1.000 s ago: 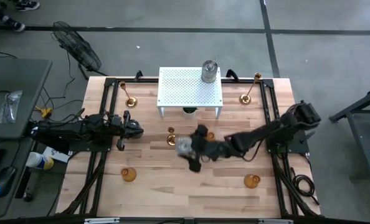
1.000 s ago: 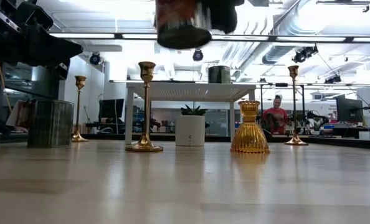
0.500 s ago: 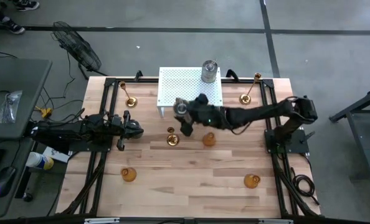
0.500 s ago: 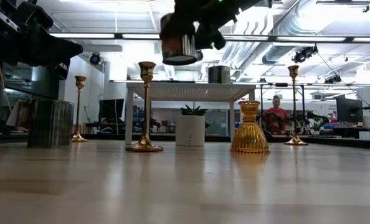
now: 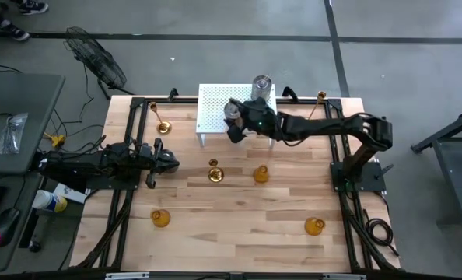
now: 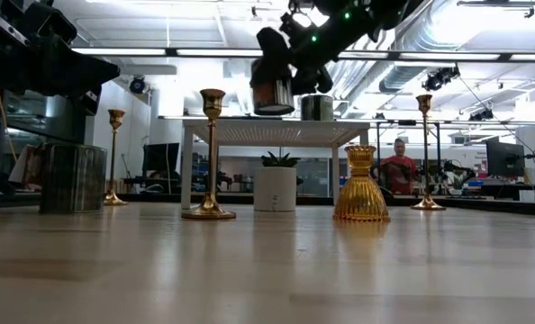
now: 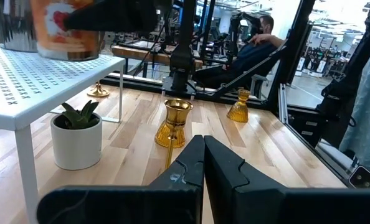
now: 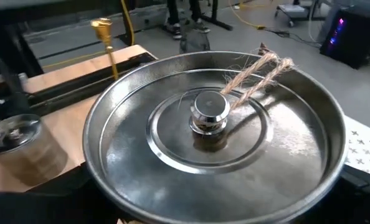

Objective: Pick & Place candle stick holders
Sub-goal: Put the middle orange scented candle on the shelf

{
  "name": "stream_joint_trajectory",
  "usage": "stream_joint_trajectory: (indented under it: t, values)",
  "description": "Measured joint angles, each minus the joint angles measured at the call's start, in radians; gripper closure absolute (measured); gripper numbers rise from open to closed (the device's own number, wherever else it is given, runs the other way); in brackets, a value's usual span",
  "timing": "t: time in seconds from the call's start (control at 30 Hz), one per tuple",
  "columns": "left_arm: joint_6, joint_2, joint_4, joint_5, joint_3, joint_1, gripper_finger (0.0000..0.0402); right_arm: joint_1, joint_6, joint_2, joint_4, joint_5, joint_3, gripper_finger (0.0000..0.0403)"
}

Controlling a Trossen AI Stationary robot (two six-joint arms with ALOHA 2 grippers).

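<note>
My right gripper [image 5: 235,123] is shut on a silvery-grey jar-like holder [image 5: 232,111] above the white perforated rack [image 5: 215,117]. In the low view the jar [image 6: 273,97] hangs just above the rack top [image 6: 231,122]. A second silvery jar [image 5: 260,88] stands on the rack's far right corner. Gold candlesticks [image 5: 161,124] [image 5: 214,173] [image 5: 309,120] and amber holders [image 5: 260,173] [image 5: 160,218] [image 5: 315,225] stand on their bases on the table. My left gripper [image 5: 171,162] is shut and empty at the table's left. My right gripper holds the jar by its side wall [image 6: 272,90], below the lid, pinched between the two fingers. The fingers come roughly level from the table's right. The lid [image 8: 210,143] hides the fingers in the wrist view. The jar is upright and lifted clear of the rack.
A small potted plant [image 6: 276,184] stands under the rack. Black frame rails [image 5: 336,140] run along the table's left and right sides. People sit in the room beyond the far edge [image 6: 398,166].
My right gripper has carried the silvery jar from the middle of the table toward the far edge, to above the rack's near left part. The jar has stayed upright and clear of the table.
</note>
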Motion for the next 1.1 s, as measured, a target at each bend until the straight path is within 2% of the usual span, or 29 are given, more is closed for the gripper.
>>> stream_joint_trajectory:
  t: [0.37,0.57,0.8,1.1]
  values:
    - [0.000,0.000,0.000,0.000,0.000,0.000,0.0402,-0.020,0.102,0.067,0.052,0.063,-0.001,0.0052]
    - [0.000,0.000,0.000,0.003,0.000,0.000,0.0402,-0.008,0.102,0.073,0.058,0.176,-0.001,0.0052]
    - [0.000,0.000,0.000,0.003,0.000,0.000,0.0402,-0.004,0.180,0.101,0.090,0.199,-0.001,0.0052]
    - [0.000,0.000,-0.001,0.002,0.000,0.000,0.0402,0.005,0.188,0.118,0.121,0.283,0.000,0.0052]
